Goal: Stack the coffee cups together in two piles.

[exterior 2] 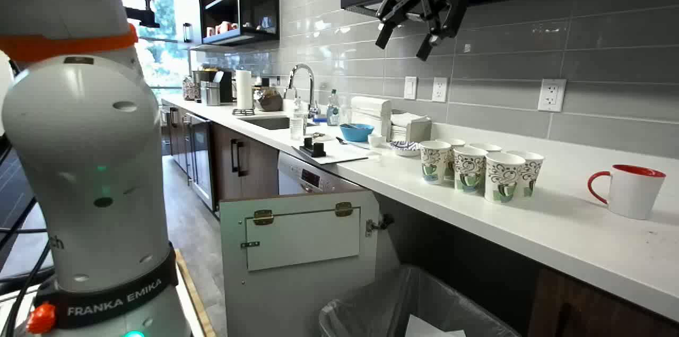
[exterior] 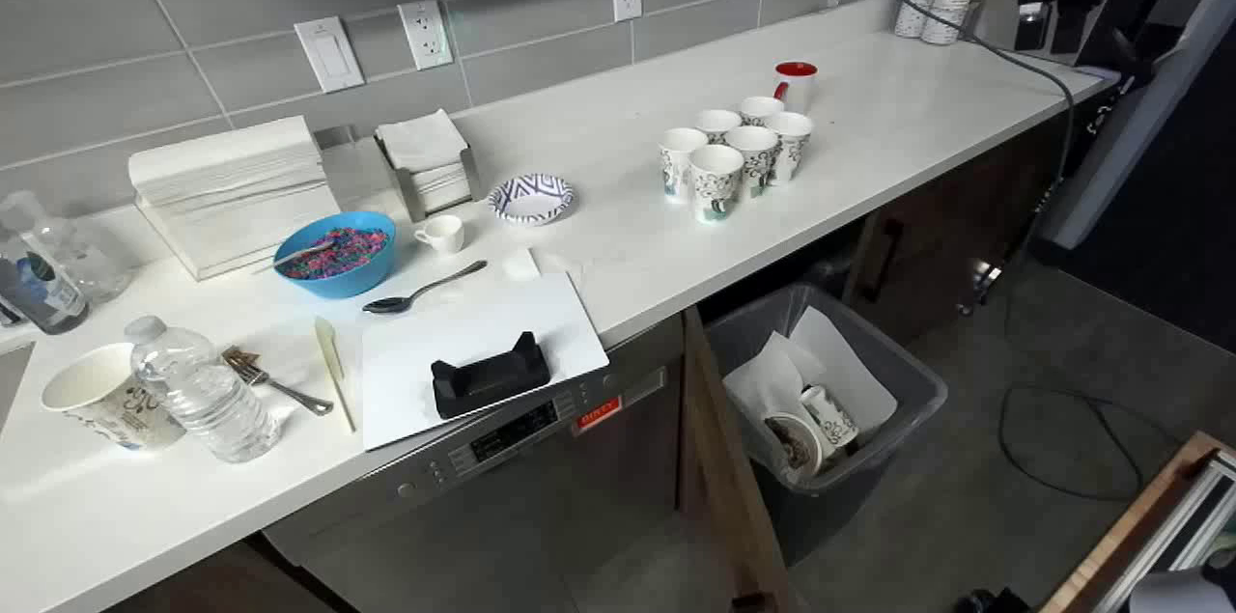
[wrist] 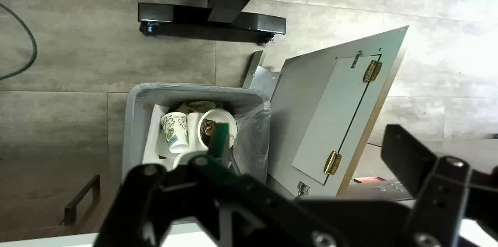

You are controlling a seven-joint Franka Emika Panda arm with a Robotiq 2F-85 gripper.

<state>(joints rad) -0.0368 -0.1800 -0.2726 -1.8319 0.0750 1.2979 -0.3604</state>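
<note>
Right now, your gripper (exterior 2: 404, 43) hangs in the upper part of an exterior view, right of its middle, with its two fingers (exterior 2: 384, 35) spread well apart. Your six paper cups (exterior: 750, 163) stand upright, close together in two rows of three, right of centre in an exterior view; one red-rimmed mug (exterior: 798, 90) sits near them, slightly higher in the frame. Farther left, you can count one patterned bowl (exterior: 531, 200), one small white mug (exterior: 444, 234), one blue bowl (exterior: 357, 282), one dark spoon (exterior: 390, 305) and, toward the lower left, one water bottle (exterior: 205, 391).
</note>
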